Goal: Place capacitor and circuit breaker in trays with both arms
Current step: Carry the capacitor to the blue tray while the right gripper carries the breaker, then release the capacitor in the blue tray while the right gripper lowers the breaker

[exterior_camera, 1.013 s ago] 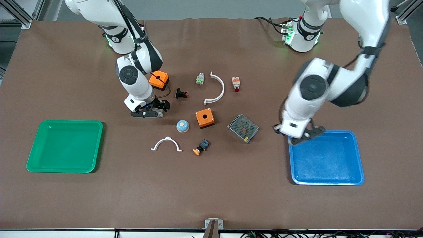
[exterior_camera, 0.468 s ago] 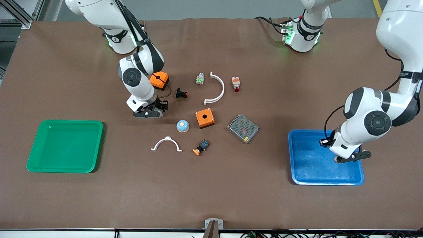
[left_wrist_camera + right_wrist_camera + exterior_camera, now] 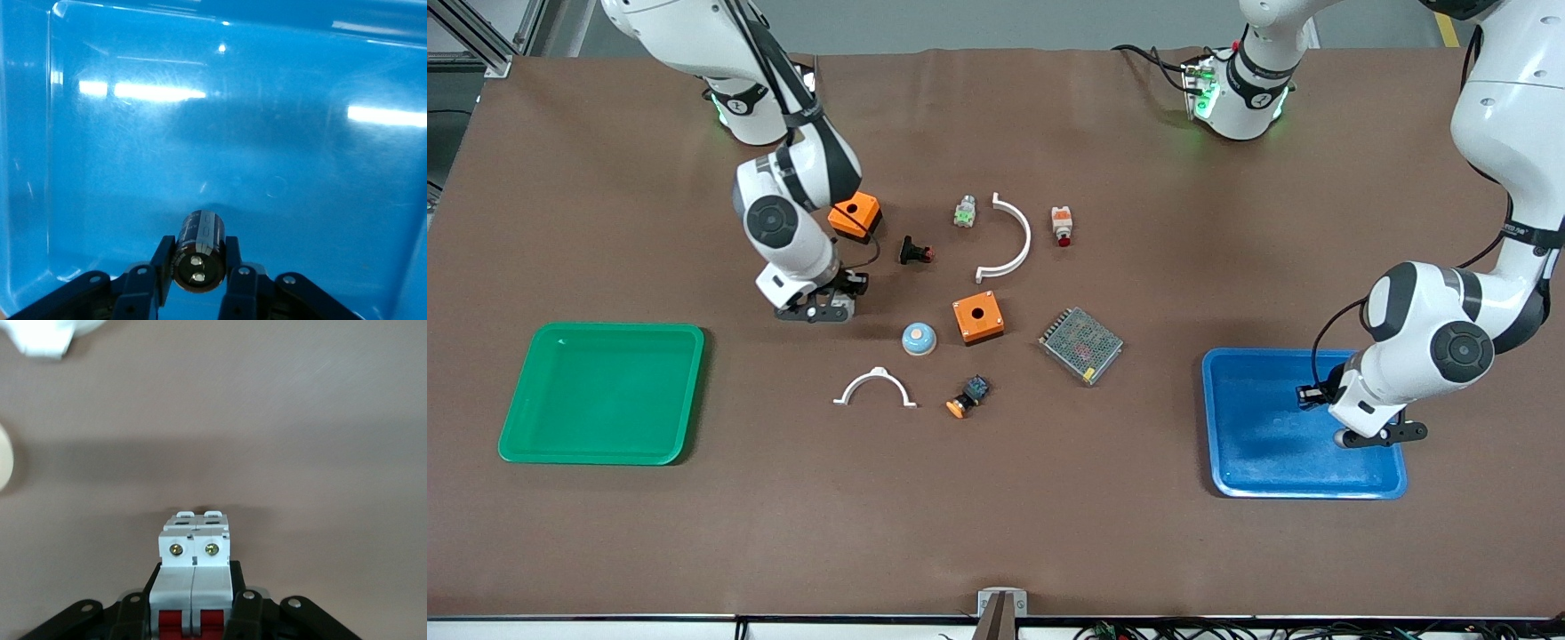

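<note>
**Both grippers loaded: capacitor over the blue tray, breaker over the mat**

The left gripper (image 3: 1371, 436) hangs over the blue tray (image 3: 1249, 476), near the tray's middle in the front view. Its fingers (image 3: 164, 261) are clamped on the capacitor (image 3: 199, 251), which the left wrist view shows as a short dark cylinder lying between the pads, its two-terminal end facing the camera and the tray floor under it. The capacitor hangs clear of the floor.

The right gripper (image 3: 815, 308) is over the brown mat (image 3: 996, 533), between the green tray (image 3: 600, 452) and the cluster of parts. Its fingers (image 3: 244, 603) are closed on the breaker (image 3: 194, 567), a light-grey block with red levers showing low between the pads and two screw heads on its upper end. The mat lies bare just under it.

Seen from the front, with the orange box (image 3: 977, 318) as dial centre: the blue dome (image 3: 919, 338) sits just beside it at 8 o'clock, the mesh-covered unit (image 3: 1080, 344) near at 4, a small orange-tipped button (image 3: 967, 396) at 6, a white arc (image 3: 1007, 236) at 1, and a black button with a red tip (image 3: 914, 252) at 10. A second orange box (image 3: 855, 215) lies against the right arm's wrist. Another white arc (image 3: 874, 388) lies at 7 o'clock, nearer the camera.
</note>
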Action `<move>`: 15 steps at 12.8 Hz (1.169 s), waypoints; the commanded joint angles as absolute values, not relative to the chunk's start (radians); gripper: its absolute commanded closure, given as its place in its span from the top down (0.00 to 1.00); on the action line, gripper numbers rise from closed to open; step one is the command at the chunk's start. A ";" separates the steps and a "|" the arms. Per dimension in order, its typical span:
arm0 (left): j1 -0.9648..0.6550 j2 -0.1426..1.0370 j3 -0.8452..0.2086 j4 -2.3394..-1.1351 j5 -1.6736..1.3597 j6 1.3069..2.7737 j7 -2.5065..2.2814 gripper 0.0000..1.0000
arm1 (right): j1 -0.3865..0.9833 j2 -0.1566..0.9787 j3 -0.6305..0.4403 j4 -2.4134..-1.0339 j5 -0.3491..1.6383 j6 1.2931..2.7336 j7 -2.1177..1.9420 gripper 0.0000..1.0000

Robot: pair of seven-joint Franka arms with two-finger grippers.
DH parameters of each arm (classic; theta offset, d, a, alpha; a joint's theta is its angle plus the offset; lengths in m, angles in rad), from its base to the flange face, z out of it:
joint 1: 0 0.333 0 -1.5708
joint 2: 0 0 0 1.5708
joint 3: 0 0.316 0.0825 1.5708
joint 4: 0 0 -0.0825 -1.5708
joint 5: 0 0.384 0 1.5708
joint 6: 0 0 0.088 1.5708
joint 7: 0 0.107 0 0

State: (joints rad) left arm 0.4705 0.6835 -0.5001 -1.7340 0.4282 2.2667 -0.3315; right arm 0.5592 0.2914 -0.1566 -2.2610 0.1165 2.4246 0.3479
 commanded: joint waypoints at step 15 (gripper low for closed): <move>0.474 0.183 -0.666 -1.482 0.261 1.556 -0.203 1.00 | -0.035 0.627 -0.268 -1.683 0.126 2.246 -0.287 0.02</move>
State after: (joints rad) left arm 0.4663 0.1700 -0.6653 -1.5776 0.3135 1.6659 -0.2514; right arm -0.0037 0.5848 -0.2859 -1.7409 0.1143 2.2617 -0.2553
